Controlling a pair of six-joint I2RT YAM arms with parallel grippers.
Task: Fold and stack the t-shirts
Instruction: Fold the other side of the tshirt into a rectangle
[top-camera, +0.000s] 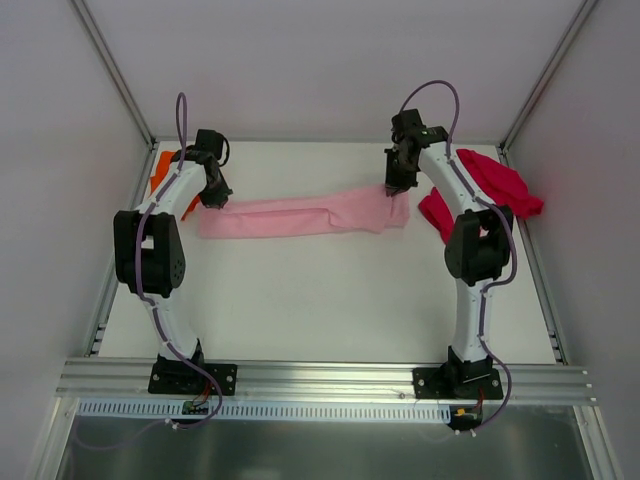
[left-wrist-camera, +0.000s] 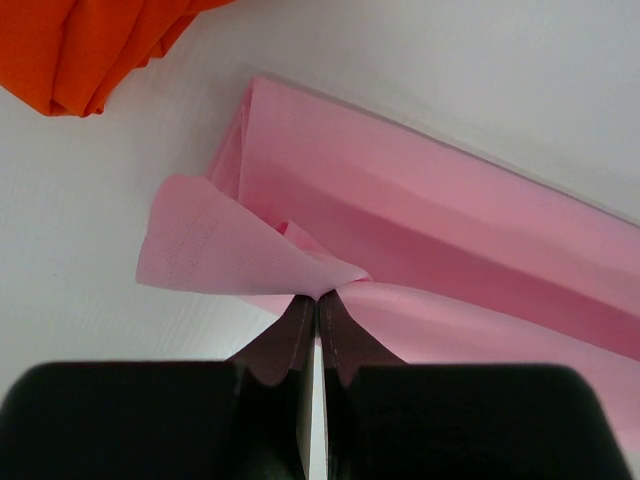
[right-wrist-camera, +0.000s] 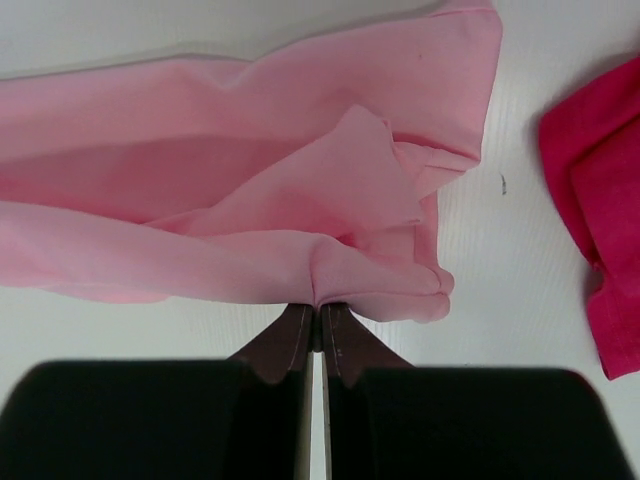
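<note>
At each end, left and right jaws pinch the pink t-shirt (top-camera: 300, 218) stretched between them.

A white table (top-camera: 320, 300) sits between pale walls (top-camera: 330, 60), aluminium rail (top-camera: 320, 378) in front.

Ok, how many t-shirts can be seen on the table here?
3. The pink shirt stretches across the middle, held by the left hand and right hand; the orange shirt sits far left, the red shirt far right, both partly hidden.

White table (top-camera: 320, 300) carries a pink shirt (top-camera: 300, 218) across the middle, orange shirt (top-camera: 160, 172) far left, red shirt (top-camera: 497, 180) far right
</note>
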